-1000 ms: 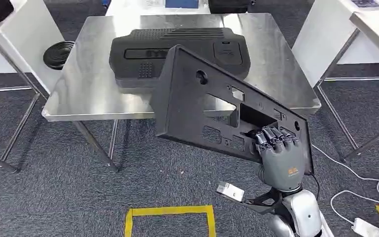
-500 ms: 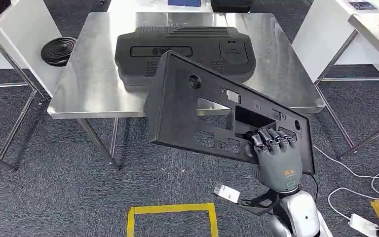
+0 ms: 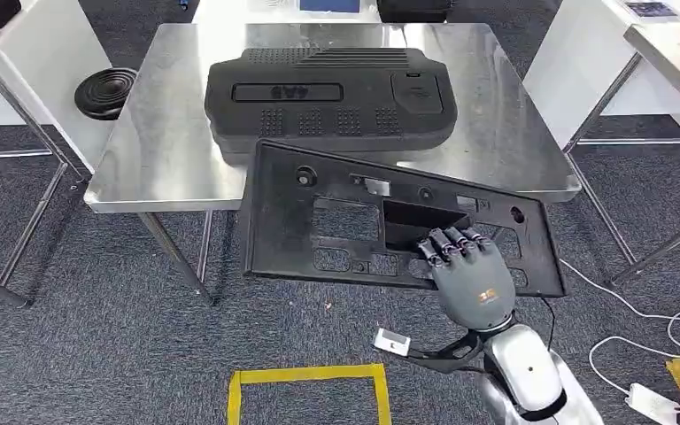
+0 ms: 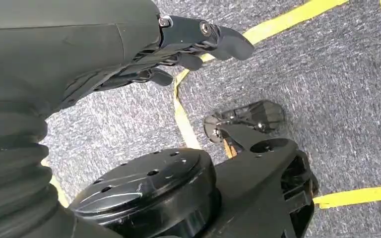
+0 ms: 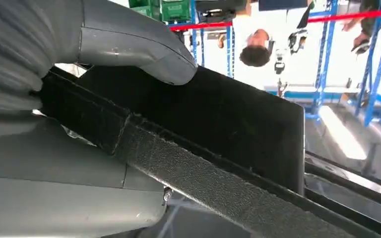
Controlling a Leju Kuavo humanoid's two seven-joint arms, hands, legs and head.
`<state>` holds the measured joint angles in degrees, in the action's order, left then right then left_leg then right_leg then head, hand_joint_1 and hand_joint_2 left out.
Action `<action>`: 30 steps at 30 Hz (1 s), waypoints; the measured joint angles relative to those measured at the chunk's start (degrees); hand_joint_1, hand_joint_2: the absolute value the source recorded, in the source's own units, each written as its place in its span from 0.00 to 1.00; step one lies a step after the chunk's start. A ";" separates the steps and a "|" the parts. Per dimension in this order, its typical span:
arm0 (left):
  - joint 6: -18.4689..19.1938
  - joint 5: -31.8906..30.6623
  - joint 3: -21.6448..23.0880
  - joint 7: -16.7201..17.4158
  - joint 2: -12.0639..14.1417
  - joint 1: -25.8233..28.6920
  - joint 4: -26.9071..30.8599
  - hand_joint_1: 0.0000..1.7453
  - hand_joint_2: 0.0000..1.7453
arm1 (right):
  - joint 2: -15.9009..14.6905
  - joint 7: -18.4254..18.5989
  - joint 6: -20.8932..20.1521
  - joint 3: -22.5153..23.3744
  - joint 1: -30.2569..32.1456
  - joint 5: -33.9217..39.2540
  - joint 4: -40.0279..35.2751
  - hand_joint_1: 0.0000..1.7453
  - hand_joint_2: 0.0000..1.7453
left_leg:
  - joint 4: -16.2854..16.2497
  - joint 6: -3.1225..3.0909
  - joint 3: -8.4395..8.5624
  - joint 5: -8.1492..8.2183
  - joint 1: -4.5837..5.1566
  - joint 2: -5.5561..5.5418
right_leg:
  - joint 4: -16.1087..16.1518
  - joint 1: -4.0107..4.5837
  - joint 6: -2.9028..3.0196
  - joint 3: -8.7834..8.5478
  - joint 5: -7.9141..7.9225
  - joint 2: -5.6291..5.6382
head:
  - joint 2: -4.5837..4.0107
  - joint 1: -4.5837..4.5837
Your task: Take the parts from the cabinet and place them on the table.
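My right hand [image 3: 467, 276] grips a long flat black panel [image 3: 336, 221] with several cut-outs, held nearly level in front of the steel table [image 3: 159, 168]; its far edge overlaps the table's front edge. In the right wrist view the thumb [image 5: 144, 49] presses on the black panel [image 5: 218, 129]. A large black ribbed part [image 3: 328, 96] lies on the table. My left hand [image 4: 178, 49] hangs over the carpet, fingers nearly straight with nothing in them.
A black round part [image 3: 104, 89] lies on the floor left of the table. White tables [image 3: 664, 44] stand at both sides. Yellow floor tape [image 3: 305, 381] marks a square near my feet. White cables [image 3: 646, 354] trail at the right. A person [image 5: 255, 47] stands beyond.
The panel has tipped down from a steep tilt to almost level and dropped toward the table's front edge. My right hand moved slightly left with it.
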<state>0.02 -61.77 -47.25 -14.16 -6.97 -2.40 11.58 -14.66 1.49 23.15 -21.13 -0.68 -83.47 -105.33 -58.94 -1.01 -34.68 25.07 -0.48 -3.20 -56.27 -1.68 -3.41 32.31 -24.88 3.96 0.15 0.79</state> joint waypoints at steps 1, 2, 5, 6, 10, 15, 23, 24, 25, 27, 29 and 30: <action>0.06 -0.04 -0.04 0.09 0.00 0.00 0.00 0.00 1.00 | -0.33 0.00 -0.18 -0.26 -0.33 -0.02 0.33 1.00 1.00 | 0.00 0.00 -0.01 0.00 0.00 0.00 | 0.00 0.00 0.00 0.00 0.00 0.00 | 0.00 0.00; 0.20 -0.07 -0.09 0.13 0.00 0.00 0.00 0.00 1.00 | -0.74 0.00 -0.33 -0.68 -0.81 -0.17 0.68 1.00 1.00 | 0.00 0.00 -0.01 0.00 0.00 0.00 | 0.00 0.00 0.00 0.01 0.00 0.00 | 0.00 0.00; 0.48 -0.35 -0.30 0.70 0.02 -0.10 0.00 0.00 1.00 | -2.26 -0.61 -0.40 -1.95 -2.21 -0.72 1.69 1.00 1.00 | 0.00 0.00 -0.01 0.00 0.00 -0.01 | 0.00 -0.01 0.00 0.00 0.00 0.00 | 0.00 -0.02; 0.48 -0.50 -0.44 0.85 0.02 -0.10 0.00 0.00 1.00 | -2.84 -1.05 -0.40 -2.49 -2.65 -1.09 2.01 1.00 1.00 | 0.00 0.00 -0.01 0.00 0.00 -0.01 | 0.00 -0.01 0.00 0.00 0.00 0.00 | 0.00 -0.02; 0.48 -0.85 -0.74 1.47 0.04 -0.24 0.00 0.00 1.00 | -5.56 -3.02 -1.64 -4.86 -4.51 -1.11 3.00 1.00 1.00 | 0.00 -0.01 -0.01 0.00 0.01 -0.01 | 0.01 -0.01 0.00 0.00 0.01 0.00 | 0.00 0.02; 0.35 -1.05 -1.07 1.77 0.13 -0.44 0.02 0.00 1.00 | -8.24 -4.11 -1.25 -7.33 -6.78 -2.27 4.16 1.00 1.00 | -0.30 -0.29 -0.15 0.08 0.41 -0.05 | 0.17 -0.25 -0.39 -0.02 0.18 0.02 | 0.00 0.02; 0.07 -1.05 -1.42 1.86 0.07 -0.88 0.00 0.00 1.00 | -10.08 -4.46 -0.85 -10.14 -9.37 -3.13 5.64 1.00 1.00 | 1.11 -1.87 0.29 -0.61 -0.05 1.43 | -14.68 -0.21 0.03 8.14 -6.03 -3.18 | 0.00 -0.28; 0.07 -1.07 -1.49 1.88 0.07 -0.85 0.00 0.00 1.00 | -10.15 -4.46 -0.86 -10.30 -9.35 -3.15 5.80 1.00 1.00 | 1.10 -1.84 0.23 -0.57 -0.05 1.66 | -17.72 -0.21 -0.09 9.76 -6.80 -3.19 | 0.00 -0.35; 0.07 -1.09 -1.53 1.88 0.04 -0.84 0.00 0.00 1.00 | -10.28 -4.39 -0.86 -10.65 -9.35 -3.21 6.12 1.00 1.00 | 1.09 -1.78 0.21 -0.53 -0.05 1.81 | -18.50 -0.24 -0.52 10.31 -6.60 -3.25 | 0.00 -0.31; 0.07 -1.14 -1.73 1.90 -0.04 -0.85 0.00 0.00 1.00 | -10.54 -4.22 -0.85 -11.11 -9.43 -3.26 6.50 1.00 1.00 | 1.08 -1.46 0.39 -0.35 -0.21 1.98 | -11.46 -0.33 -1.72 6.67 -3.26 -3.57 | 0.00 -0.35; 0.00 -1.16 -1.95 1.92 -0.13 -0.88 0.02 0.00 1.00 | -10.71 -4.04 -0.86 -11.35 -9.71 -3.26 6.76 1.00 1.00 | 0.95 -0.72 0.69 -0.13 -0.09 1.99 | -1.01 -0.57 -2.35 0.87 -0.24 -4.38 | 0.00 -0.46; -0.02 -1.16 -1.99 1.95 -0.11 -0.90 0.02 0.00 1.00 | -10.69 -3.96 -0.88 -11.46 -9.96 -3.26 6.98 1.00 1.00 | 0.83 -0.17 0.67 0.20 0.43 2.03 | -0.43 -0.07 -1.48 0.31 -0.33 -4.17 | 0.00 -0.48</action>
<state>0.00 -62.93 -49.24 -12.22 -7.08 -3.30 11.61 -25.35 -2.47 22.27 -32.59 -10.64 -86.73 -98.36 -58.11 -1.18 -34.01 25.27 -0.05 -1.17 -56.70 -1.76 -4.89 32.62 -25.21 -0.21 0.15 0.31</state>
